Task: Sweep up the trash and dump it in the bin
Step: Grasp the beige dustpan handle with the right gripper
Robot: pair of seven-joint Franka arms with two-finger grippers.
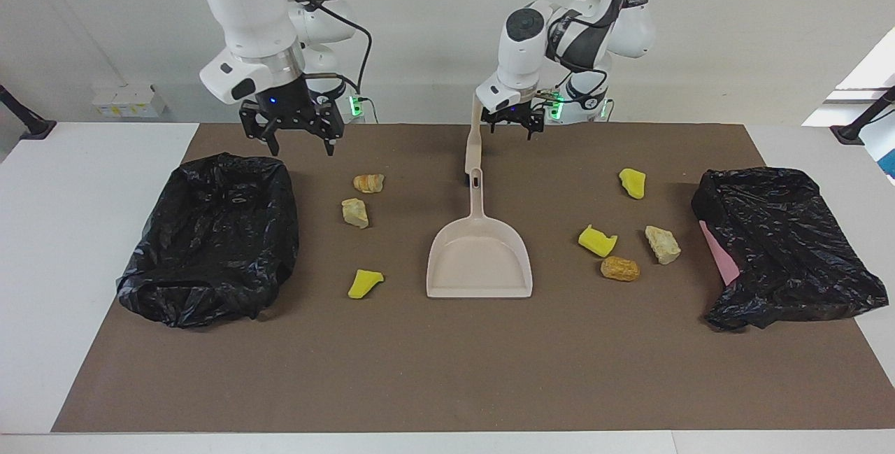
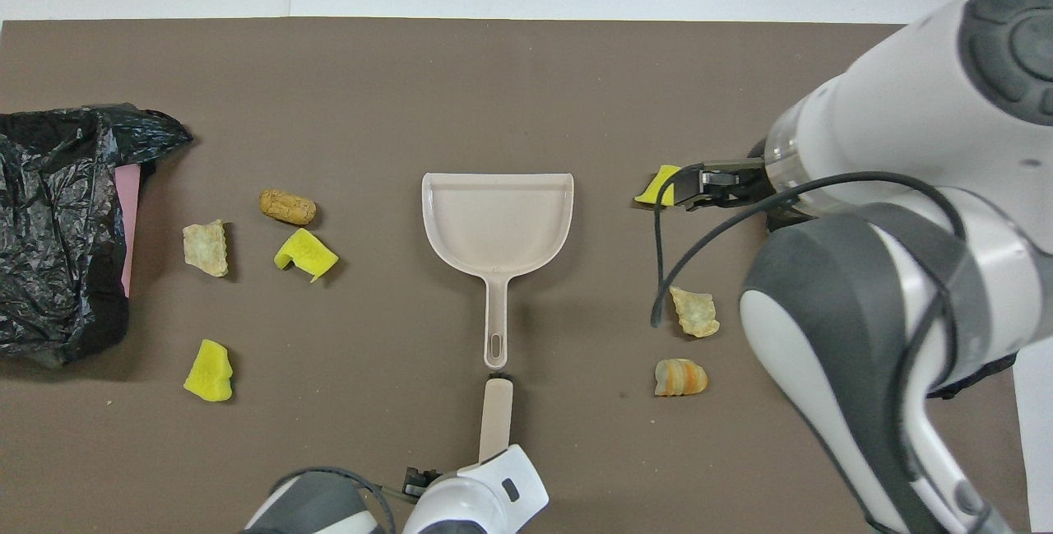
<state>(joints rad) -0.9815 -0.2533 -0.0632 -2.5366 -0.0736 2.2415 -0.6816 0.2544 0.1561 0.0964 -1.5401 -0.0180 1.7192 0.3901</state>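
Note:
Several lumps of trash lie on the brown mat [image 1: 447,370]. A striped orange-brown lump [image 1: 368,182], a beige chunk [image 1: 355,213] and a yellow piece [image 1: 365,283] lie toward the right arm's end. Yellow pieces [image 1: 632,182] [image 1: 597,240], a beige chunk [image 1: 662,244] and an orange-brown lump [image 1: 619,268] lie toward the left arm's end. The beige dustpan [image 1: 480,258] lies in the middle, with the brush [image 1: 475,133] at its handle's end, nearer the robots. My left gripper [image 1: 515,131] hangs open and empty just beside the brush handle. My right gripper [image 1: 299,150] hangs open and empty over the mat beside its bin [image 1: 210,237].
A second bin [image 1: 783,244] lined with a black bag stands at the left arm's end, with a pink rim showing. In the overhead view the right arm [image 2: 905,229] covers most of its bin and the left arm's wrist [image 2: 477,501] covers the brush handle's end.

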